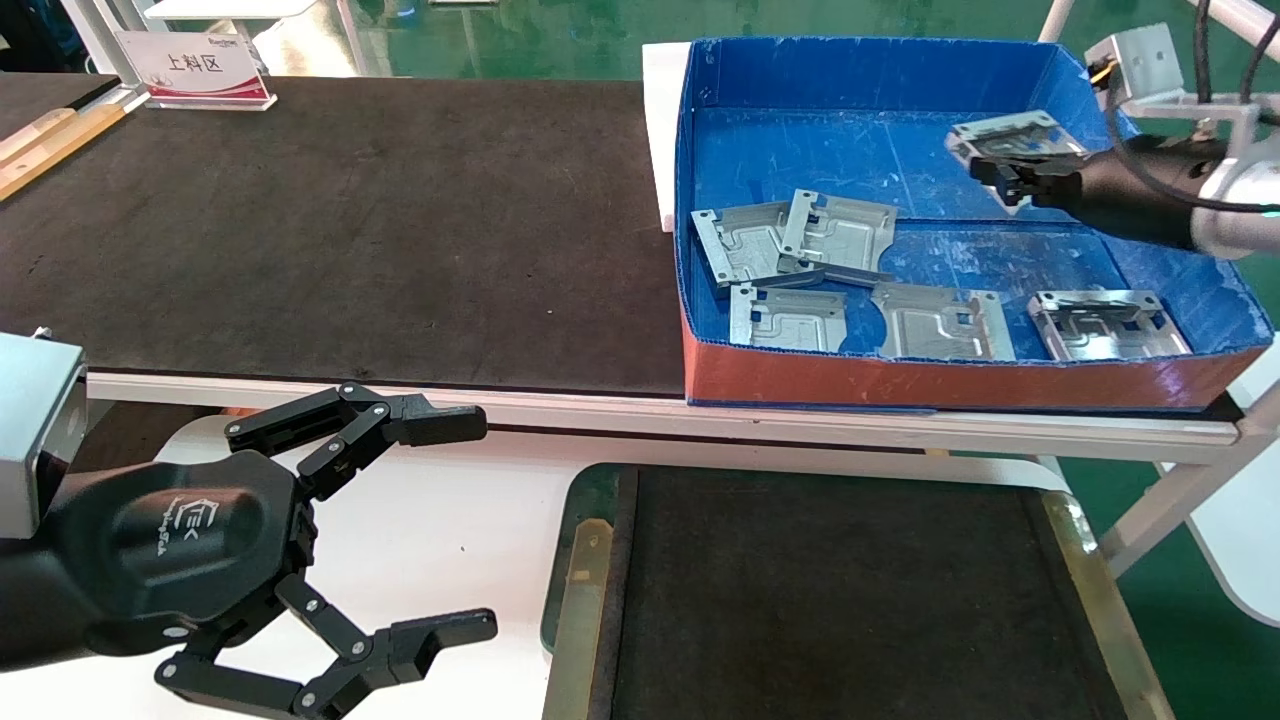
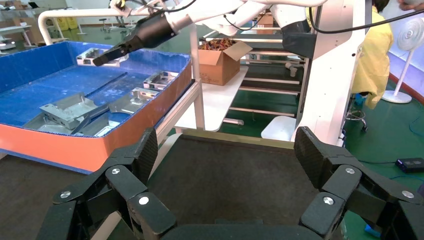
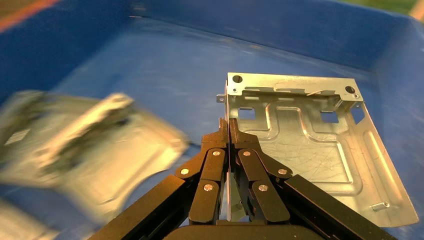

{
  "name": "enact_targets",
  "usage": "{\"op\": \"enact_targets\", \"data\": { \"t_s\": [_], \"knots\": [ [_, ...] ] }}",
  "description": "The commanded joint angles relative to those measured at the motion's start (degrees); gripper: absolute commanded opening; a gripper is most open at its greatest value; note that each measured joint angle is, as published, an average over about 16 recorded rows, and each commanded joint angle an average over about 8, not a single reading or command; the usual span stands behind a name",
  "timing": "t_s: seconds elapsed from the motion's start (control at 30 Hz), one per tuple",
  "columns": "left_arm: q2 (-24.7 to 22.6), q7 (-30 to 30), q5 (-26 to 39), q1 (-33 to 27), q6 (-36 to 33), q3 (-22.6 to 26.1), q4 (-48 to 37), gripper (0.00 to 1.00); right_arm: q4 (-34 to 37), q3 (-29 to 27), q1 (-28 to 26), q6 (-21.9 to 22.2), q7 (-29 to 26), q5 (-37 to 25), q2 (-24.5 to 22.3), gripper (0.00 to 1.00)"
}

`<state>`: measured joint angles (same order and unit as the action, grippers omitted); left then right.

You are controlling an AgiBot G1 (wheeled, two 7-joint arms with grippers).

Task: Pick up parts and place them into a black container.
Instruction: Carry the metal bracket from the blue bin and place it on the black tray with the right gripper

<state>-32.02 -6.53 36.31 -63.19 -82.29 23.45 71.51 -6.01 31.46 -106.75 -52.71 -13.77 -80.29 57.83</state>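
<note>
Right gripper [image 1: 985, 168] was clamped on one metal plate's [image 3: 310, 145] edge above the blue box [image 1: 760, 60]. Left gripper [image 1: 450, 520] hung open, idle. Thin edge grip; plate could swing or slip before reaching the black tray [image 1: 1085, 560].

**Workshop with green floor**

A green floor [image 2: 395, 145] runs under white-framed tables. A long dark mat [image 1: 330, 230] covers the bench, with a small sign [image 1: 195, 68] at its far end. Beyond stand a cardboard box [image 2: 220, 62] on a white shelf, a white fan [image 2: 407, 60], and a person in yellow [image 2: 372, 55].
</note>
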Motion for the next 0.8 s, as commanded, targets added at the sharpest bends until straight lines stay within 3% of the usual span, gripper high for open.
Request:
{"op": "enact_targets", "data": {
  "t_s": [0.03, 0.27, 0.4, 0.6, 0.8],
  "knots": [
    [0.00, 0.00, 0.00, 0.00, 0.00, 0.00, 0.00, 1.00, -0.96, -0.05, -0.59, -3.78, 1.27, 0.16, -1.14, 0.00],
    [0.00, 0.00, 0.00, 0.00, 0.00, 0.00, 0.00, 1.00, -3.36, -1.68, -1.83, -26.58, 5.91, 4.03, -6.06, 0.00],
    [0.00, 0.00, 0.00, 0.00, 0.00, 0.00, 0.00, 1.00, -4.10, -2.12, -2.46, -34.86, 6.91, 5.54, -7.41, 0.00],
    [0.00, 0.00, 0.00, 0.00, 0.00, 0.00, 0.00, 1.00, -9.76, -1.04, 0.03, -39.32, 4.79, 9.54, -8.54, 0.00],
    [0.00, 0.00, 0.00, 0.00, 0.00, 0.00, 0.00, 1.00, -24.36, 3.28, 6.89, -39.43, -2.56, 19.16, -12.62, 0.00]
  ]
}}
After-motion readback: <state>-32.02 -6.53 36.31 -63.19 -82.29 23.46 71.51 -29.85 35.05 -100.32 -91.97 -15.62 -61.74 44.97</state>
